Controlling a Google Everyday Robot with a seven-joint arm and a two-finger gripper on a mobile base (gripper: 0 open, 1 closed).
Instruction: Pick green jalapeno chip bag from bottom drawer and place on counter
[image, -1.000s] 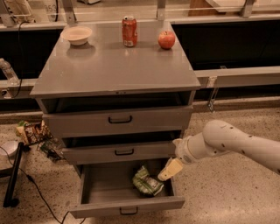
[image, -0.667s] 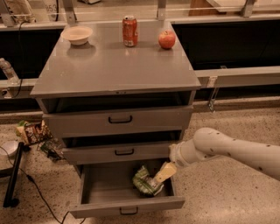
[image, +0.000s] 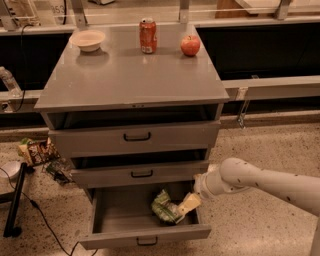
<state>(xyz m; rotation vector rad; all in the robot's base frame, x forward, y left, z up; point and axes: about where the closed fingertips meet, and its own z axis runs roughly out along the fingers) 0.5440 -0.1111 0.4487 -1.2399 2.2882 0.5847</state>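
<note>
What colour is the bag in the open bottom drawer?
The chip bag is light green with white markings, shown in the camera view; the gripper is at its right side.

No legible text anywhere — jaws in the bottom drawer (image: 125, 215).

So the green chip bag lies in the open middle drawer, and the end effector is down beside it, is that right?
Not quite. The camera view shows the green jalapeno chip bag in the open bottom drawer, not the middle one. The end effector is indeed down beside it.
</note>
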